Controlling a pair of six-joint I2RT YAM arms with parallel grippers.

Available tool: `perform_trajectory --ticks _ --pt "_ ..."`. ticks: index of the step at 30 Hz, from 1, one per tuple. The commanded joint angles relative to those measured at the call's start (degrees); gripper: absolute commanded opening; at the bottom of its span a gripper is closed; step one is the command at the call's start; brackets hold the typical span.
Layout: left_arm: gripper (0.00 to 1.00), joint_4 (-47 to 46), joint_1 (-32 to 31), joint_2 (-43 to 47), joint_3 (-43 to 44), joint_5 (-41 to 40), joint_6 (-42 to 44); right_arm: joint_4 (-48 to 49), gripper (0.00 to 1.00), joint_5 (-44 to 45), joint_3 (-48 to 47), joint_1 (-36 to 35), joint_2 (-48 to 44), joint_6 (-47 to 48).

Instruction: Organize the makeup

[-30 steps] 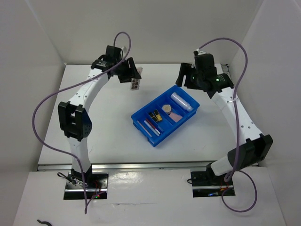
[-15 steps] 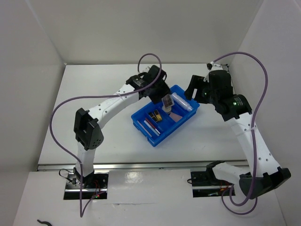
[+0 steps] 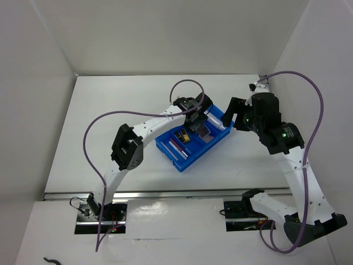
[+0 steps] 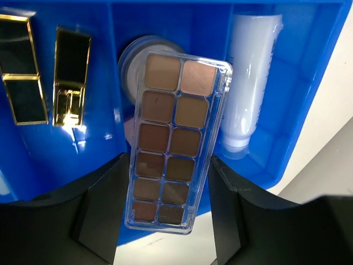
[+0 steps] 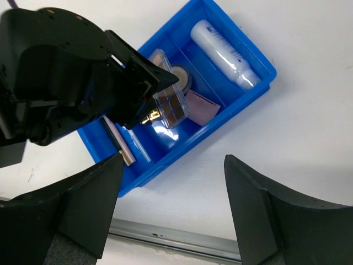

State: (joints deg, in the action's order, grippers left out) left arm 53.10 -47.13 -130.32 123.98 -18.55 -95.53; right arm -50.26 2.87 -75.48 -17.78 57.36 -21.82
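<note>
L gripper (image 4: 168, 216) swung from upper left to frame ctr, now over blue plastic bin (image 4: 309, 110), pinching clear-cased brown eyeshadow palette (image 4: 174, 143). R gripper (image 5: 174, 160) spread, empty. Step prob. placing; next: lower, release.

Round compact (image 4: 130, 59) largely behind the eyeshadow palette (image 4: 172, 143)

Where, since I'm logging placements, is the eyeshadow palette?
Left wrist view: the eyeshadow palette, in the left gripper, hangs over the round compact, beside the white tube.
</note>
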Motion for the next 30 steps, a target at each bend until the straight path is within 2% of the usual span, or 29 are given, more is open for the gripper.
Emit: perform_trajectory --ticks 1,10,13,14,16,17,18,19,24,30 --pt "0.0 0.86 -0.24 0.78 0.13 -2.28 -3.87 -1.51 0.81 0.73 0.95 0.38 -1.47 0.12" --pt "0.0 0.34 -1.29 -2.3 0.12 -0.97 -4.41 -2.56 0.82 1.78 2.09 0.38 -3.04 1.17" --pt "0.23 -0.89 -1.29 -2.83 0.81 -0.97 -3.35 -3.09 0.82 2.31 2.09 0.38 -3.05 1.7" --pt "0.39 -0.89 -1.29 -2.83 0.82 -0.97 -3.35 -3.09 0.82 2.31 2.09 0.38 -3.05 1.7" --pt "0.58 -1.6 -1.29 -2.83 0.82 -0.97 -1.86 -3.09 0.82 2.83 2.09 0.38 -3.57 1.7" --pt "0.74 -1.6 -1.29 -2.83 0.82 -1.49 -1.25 -3.09 0.82 2.84 2.09 0.38 -3.57 1.7" --pt "0.78 -1.6 -1.29 -2.83 0.82 -1.49 -0.72 -3.09 0.82 2.84 2.09 0.38 -3.57 1.7" --pt "0.88 -2.29 -1.29 -2.83 0.82 -1.49 -0.11 -3.09 0.82 2.84 2.09 0.38 -3.57 1.7" --pt "1.0 -5.81 -1.29 -1.34 2.48 -3.68 6.65 -3.62 0.82 2.84 2.09 0.38 -3.57 1.7" --pt "1.0 -11.26 -2.44 6.03 3.02 -6.59 17.36 -3.62 0.82 2.84 2.09 0.38 -3.57 1.7"
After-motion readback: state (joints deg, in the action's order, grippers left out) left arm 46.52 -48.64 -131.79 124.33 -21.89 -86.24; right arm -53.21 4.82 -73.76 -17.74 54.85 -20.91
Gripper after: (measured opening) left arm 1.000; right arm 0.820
